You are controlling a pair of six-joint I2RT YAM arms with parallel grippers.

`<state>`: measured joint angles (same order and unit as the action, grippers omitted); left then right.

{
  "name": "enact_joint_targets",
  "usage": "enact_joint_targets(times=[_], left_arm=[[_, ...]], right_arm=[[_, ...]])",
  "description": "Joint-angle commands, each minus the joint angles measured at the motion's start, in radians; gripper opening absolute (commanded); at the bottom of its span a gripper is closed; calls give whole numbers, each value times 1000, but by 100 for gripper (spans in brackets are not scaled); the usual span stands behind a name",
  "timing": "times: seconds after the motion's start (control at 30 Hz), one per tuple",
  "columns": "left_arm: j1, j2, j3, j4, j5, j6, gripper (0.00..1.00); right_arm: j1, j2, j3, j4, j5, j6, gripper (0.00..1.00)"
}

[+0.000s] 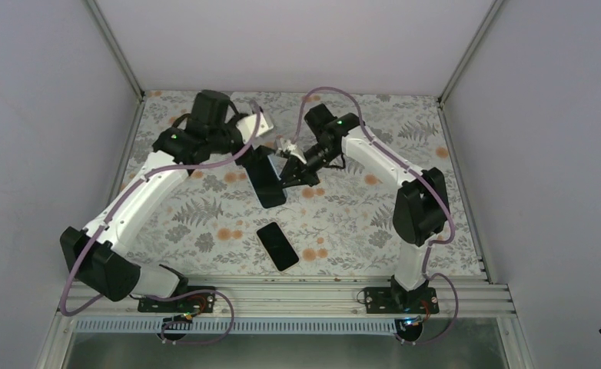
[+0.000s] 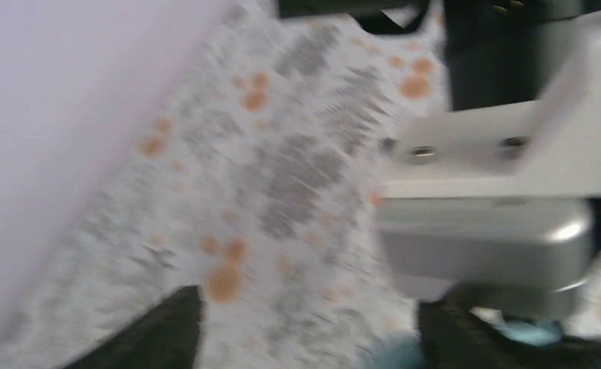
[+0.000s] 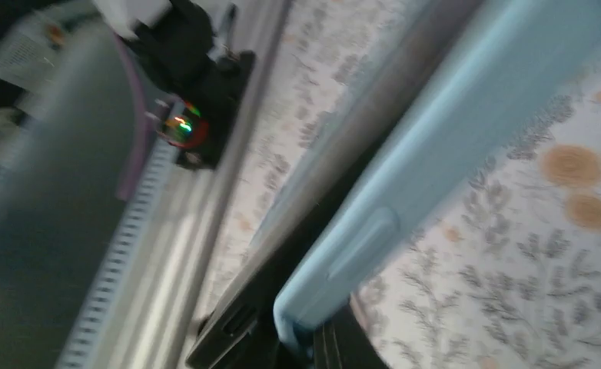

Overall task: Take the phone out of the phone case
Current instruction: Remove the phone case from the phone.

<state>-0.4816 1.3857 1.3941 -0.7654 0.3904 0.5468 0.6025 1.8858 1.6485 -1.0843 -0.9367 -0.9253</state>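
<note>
The phone point(image 1: 267, 181) is held tilted above the table between the two arms, its black screen facing up. In the right wrist view the light-blue phone case point(image 3: 436, 138) is peeled away from the phone's dark edge point(image 3: 236, 323) at one corner. My right gripper point(image 1: 292, 171) is shut on that case corner, with one dark finger point(image 3: 343, 346) under it. My left gripper point(image 1: 260, 146) is at the phone's far end. Its view is blurred, with the fingers point(image 2: 159, 330) wide apart and a bit of blue case point(image 2: 401, 355) by the right finger.
A plain all-black phone point(image 1: 277, 246) lies flat on the floral tablecloth point(image 1: 343, 223) near the front edge. The right arm's body point(image 2: 497, 177) fills the right of the left wrist view. Grey walls enclose the table on three sides.
</note>
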Motion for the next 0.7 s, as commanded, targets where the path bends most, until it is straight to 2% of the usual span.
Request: enact_joint_targets(times=[0.0, 0.03, 0.17, 0.4, 0.57, 0.67], left_arm=[[54, -30, 85, 564, -114, 8, 93], [54, -35, 102, 542, -111, 9, 99], [53, -67, 149, 467, -102, 33, 100], [39, -150, 174, 453, -123, 44, 100], [6, -160, 202, 456, -181, 82, 100], [-33, -159, 149, 494, -245, 131, 100]], right_arm=[[57, -39, 65, -197, -335, 2, 3], [47, -32, 78, -190, -329, 19, 3], [-10, -4, 129, -161, -314, 101, 3], [-117, -13, 127, 184, -171, 506, 3], [-213, 48, 244, 316, -77, 712, 4], [-287, 102, 338, 358, -124, 800, 3]])
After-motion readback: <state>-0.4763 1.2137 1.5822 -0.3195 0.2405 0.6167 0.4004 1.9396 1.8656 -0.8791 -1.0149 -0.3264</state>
